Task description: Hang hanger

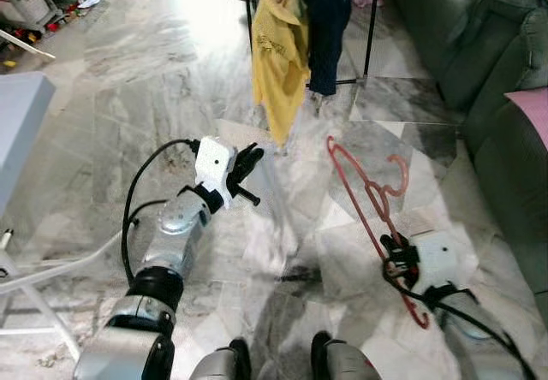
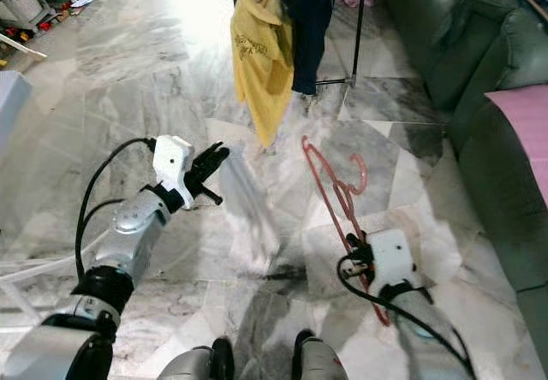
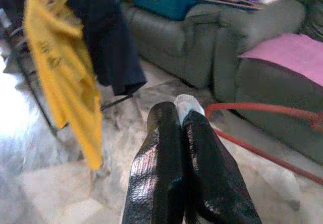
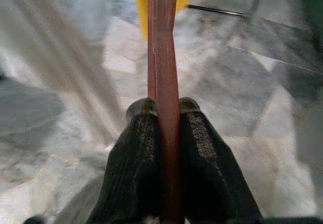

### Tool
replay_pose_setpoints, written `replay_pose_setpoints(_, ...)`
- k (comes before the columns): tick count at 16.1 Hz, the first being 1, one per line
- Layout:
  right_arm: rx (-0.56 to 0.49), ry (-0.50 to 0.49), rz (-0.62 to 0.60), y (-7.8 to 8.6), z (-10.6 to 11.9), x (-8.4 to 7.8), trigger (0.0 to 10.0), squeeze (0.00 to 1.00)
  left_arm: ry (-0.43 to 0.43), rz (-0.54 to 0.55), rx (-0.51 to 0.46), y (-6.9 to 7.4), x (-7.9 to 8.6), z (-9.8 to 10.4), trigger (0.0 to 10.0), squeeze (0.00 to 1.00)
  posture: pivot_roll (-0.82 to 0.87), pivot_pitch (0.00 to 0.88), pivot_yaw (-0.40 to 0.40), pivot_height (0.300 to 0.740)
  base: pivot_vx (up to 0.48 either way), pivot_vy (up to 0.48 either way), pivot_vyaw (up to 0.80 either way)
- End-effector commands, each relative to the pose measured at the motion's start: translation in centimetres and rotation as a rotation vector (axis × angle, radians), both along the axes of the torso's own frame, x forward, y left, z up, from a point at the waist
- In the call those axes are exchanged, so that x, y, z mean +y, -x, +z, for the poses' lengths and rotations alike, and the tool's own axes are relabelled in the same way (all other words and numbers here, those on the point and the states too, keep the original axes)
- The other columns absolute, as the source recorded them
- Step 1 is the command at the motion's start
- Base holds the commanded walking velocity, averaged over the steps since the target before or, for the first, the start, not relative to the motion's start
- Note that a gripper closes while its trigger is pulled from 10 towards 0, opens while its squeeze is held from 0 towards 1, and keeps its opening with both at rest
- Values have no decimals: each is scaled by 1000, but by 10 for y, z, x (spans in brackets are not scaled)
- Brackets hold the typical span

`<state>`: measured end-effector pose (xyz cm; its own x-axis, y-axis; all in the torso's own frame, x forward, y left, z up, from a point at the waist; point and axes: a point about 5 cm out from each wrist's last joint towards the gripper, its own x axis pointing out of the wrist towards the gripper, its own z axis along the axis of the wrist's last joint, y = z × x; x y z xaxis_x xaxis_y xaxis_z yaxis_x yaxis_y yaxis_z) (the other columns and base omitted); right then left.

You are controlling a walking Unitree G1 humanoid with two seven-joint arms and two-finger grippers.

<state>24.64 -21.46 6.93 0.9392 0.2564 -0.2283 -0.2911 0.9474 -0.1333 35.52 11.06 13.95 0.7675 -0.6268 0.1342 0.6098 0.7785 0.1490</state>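
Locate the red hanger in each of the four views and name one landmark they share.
Left eye view: red hanger right of centre, held by the right gripper.
Right eye view: hanger right of centre, running up from the gripper.
Left wrist view: its red bar crosses beyond the left gripper, before the sofa.
Right wrist view: hanger runs up the middle, clamped between the black fingers.
Shared landmark: the yellow garment.

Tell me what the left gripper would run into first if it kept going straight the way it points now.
Probably the sofa. The left gripper, fingers shut, points forward and to the right across bare marble floor toward the sofa. Depth is unclear.
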Motion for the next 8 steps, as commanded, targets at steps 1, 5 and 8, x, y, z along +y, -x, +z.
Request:
replay_pose_setpoints(1, 8, -37, 72, 5, 4, 5, 10000, 0, -42, -45, -53, -1, 0, 7, 10000, 0, -182, 244, 104, 740, 0, 0, 0)
replay_pose_setpoints(5, 84, -98, 270, 22, 7, 11, 10000, 0, -132, -197, -207, 4, -16, 27, 10000, 0, -186, 236, 103, 740, 0, 0, 0)
replay_pose_setpoints(8, 154, -39, 382, 34, 9, 7, 10000, 0, -227, -216, -223, 6, -12, 19, 10000, 0, -185, 235, 105, 740, 0, 0, 0)
